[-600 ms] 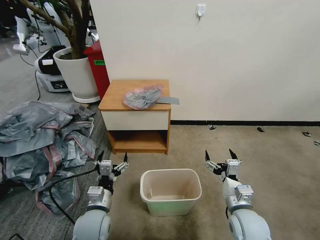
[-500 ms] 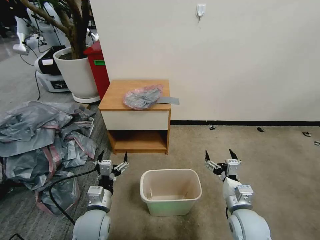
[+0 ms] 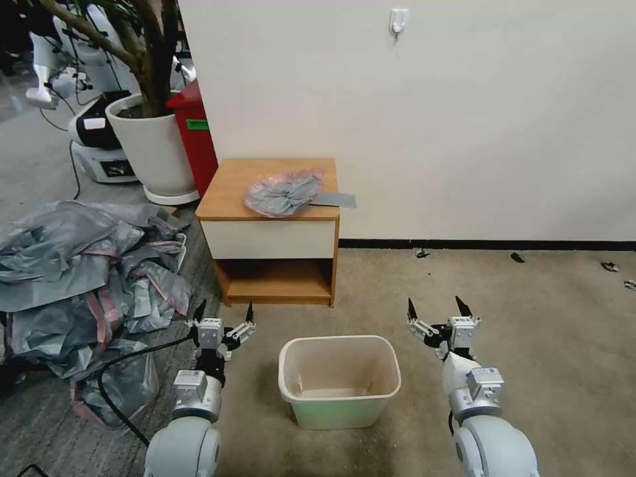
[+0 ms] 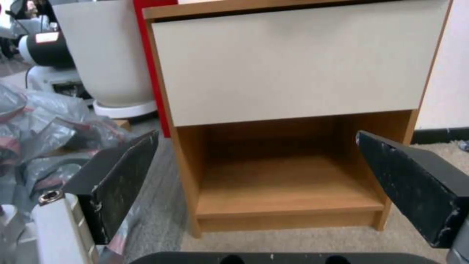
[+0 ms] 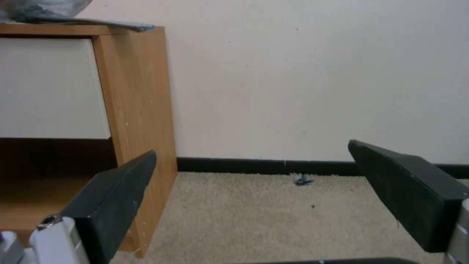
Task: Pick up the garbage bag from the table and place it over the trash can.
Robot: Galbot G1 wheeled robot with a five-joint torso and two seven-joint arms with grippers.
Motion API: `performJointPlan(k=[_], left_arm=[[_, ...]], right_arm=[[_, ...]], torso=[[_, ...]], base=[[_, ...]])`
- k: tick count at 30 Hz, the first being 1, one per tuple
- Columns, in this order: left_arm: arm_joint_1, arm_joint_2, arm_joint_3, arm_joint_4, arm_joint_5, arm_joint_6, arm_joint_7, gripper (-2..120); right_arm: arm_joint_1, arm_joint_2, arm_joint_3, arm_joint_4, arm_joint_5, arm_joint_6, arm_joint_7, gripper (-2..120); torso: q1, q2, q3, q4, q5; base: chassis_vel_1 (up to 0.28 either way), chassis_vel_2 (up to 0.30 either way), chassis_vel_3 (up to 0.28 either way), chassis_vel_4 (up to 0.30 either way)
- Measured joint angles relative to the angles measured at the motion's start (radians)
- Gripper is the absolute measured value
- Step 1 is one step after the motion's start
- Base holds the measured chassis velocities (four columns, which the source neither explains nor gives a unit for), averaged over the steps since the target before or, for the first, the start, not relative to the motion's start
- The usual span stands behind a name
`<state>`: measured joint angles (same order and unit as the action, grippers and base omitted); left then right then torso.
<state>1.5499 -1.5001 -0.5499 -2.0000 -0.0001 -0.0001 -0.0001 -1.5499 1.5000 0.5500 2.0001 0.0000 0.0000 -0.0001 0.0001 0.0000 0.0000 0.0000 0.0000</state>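
1. Both grippers, left gripper and right gripper, hover spread wide, holding nothing.
2. Between and just below them stands the cream rectangular plastic trash can, likely ready for lining.
3. Ahead and above, the crinkled grey pink-rimmed garbage bag lies on the light-brown wooden table.

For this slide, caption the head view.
Both open grippers, left gripper and right gripper, flank the trash can; garbage bag on the table.

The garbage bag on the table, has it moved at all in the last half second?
No. The garbage bag lies at the same spot on the table, near its front right corner.
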Motion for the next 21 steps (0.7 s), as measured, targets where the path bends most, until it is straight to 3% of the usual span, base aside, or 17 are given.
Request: performJointPlan(k=[11,15,21], left_arm=[[0.008,0.001,-0.005,-0.015,-0.006,0.009,0.000,100],[0.060,0.009,-0.039,-0.107,-0.053,0.074,-0.009,100],[0.171,0.027,-0.114,-0.305,-0.153,0.217,-0.032,100]], right_arm=[[0.000,0.000,0.000,0.000,0.000,0.000,0.000,100],[-0.003,0.002,0.002,0.008,0.000,-0.005,-0.001,100],[-0.058,0.052,0.039,0.173,0.007,-0.094,-0.046,100]], torso=[[0.000,0.000,0.000,-0.0002,-0.0002],[0.000,0.000,0.000,-0.0001,0.0002],[0.000,0.000,0.000,0.0000,-0.0001]], base=[[0.000,0.000,0.000,0.000],[0.000,0.000,0.000,0.000],[0.000,0.000,0.000,0.000]])
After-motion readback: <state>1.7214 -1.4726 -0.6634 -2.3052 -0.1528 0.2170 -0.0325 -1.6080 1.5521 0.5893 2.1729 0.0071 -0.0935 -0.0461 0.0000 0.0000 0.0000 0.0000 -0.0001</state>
